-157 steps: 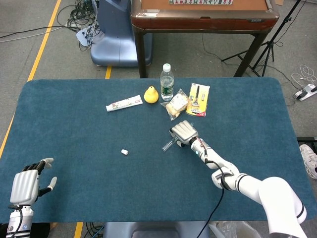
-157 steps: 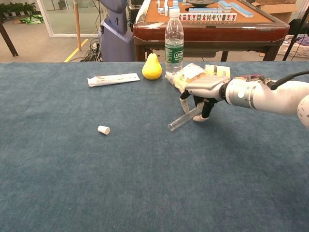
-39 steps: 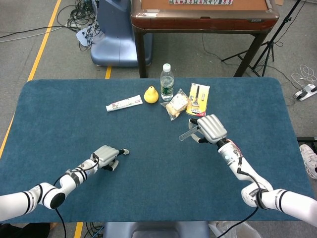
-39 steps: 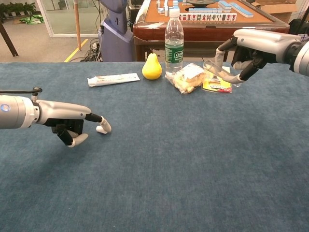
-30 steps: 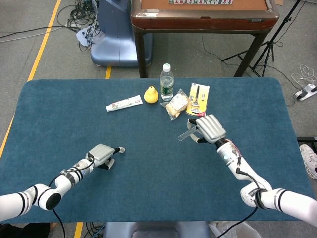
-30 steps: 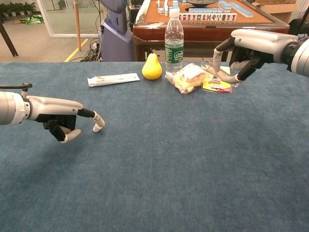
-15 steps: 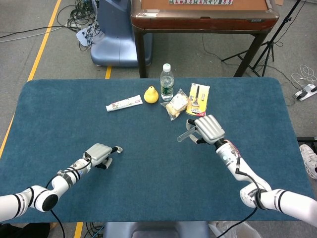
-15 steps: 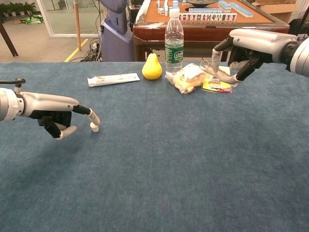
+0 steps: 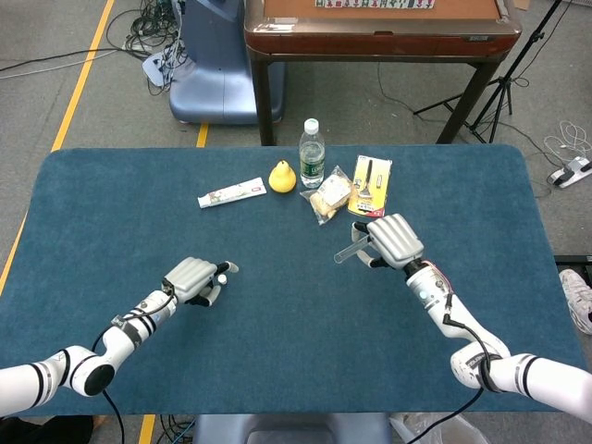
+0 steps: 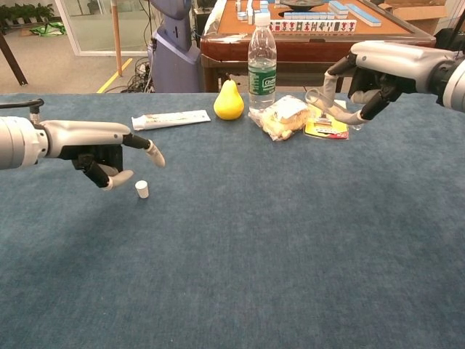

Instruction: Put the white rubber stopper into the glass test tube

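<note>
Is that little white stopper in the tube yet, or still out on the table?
Still out. The white rubber stopper stands on the blue table beside the left hand, while the right hand holds the glass test tube far off.

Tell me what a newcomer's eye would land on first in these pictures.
The two white robot hands over the blue table: the right hand holds a glass test tube lifted on the near side of the snacks. The left hand hangs beside a small white stopper standing on the cloth, not gripping it. Behind, a yellow pear and a water bottle catch the eye.
</note>
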